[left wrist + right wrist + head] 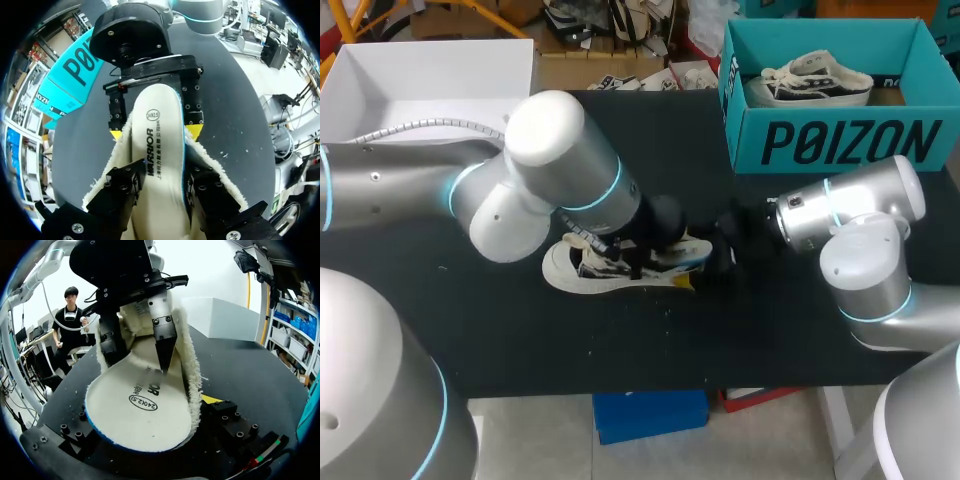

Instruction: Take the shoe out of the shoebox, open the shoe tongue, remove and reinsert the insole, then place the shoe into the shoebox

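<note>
Centrally, the left tool, above the shoe, pinches the insole; right tool just to its right, grip I cannot tell.

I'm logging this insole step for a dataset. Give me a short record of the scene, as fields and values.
insole: white with a blue edge, lying between both grippers
right gripper: open around one end of the insole, a yellow tip at each side
left gripper: at the insole's other end; closing on it
shoe: lying mid-table, partly under the left arm
shoebox: teal, open, at the far right of the table
second shoe: inside the shoebox
</note>
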Robot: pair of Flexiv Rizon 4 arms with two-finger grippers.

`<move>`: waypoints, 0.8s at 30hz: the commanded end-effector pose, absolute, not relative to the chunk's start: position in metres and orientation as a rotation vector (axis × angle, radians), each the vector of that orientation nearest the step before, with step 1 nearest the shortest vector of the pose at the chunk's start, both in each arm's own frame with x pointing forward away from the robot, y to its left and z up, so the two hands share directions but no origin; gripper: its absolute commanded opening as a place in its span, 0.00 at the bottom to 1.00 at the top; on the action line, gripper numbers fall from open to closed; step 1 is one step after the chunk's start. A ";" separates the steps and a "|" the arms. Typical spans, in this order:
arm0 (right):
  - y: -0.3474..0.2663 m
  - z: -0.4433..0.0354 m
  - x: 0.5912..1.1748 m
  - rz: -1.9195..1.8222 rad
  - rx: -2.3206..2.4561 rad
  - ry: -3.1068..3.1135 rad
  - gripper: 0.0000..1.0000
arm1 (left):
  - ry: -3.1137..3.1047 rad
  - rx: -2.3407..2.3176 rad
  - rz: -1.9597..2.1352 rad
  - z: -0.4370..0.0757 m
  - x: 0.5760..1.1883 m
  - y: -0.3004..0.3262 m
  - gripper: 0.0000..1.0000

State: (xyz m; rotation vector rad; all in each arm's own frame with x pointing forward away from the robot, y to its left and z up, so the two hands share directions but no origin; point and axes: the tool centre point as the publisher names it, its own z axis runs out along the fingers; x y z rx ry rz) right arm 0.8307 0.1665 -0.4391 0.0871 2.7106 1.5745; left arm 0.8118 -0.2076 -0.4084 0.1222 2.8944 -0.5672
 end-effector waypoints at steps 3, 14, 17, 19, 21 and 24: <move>0.167 -0.440 0.832 1.575 0.090 2.710 0.00 | 2.881 0.115 -0.586 -0.421 0.819 -0.223 0.44; 0.167 -0.440 0.832 1.575 0.090 2.710 0.00 | 2.858 0.156 -0.639 -0.413 0.827 -0.236 0.42; 0.167 -0.440 0.832 1.575 0.090 2.710 0.00 | 2.856 0.163 -0.649 -0.411 0.826 -0.238 0.31; 0.167 -0.440 0.832 1.575 0.090 2.710 0.00 | 2.856 0.169 -0.658 -0.409 0.825 -0.237 0.01; 0.167 -0.440 0.832 1.575 0.090 2.710 0.00 | 2.855 0.174 -0.657 -0.408 0.823 -0.236 0.00; 0.167 -0.440 0.832 1.575 0.090 2.710 0.00 | 2.853 0.182 -0.650 -0.405 0.819 -0.231 0.00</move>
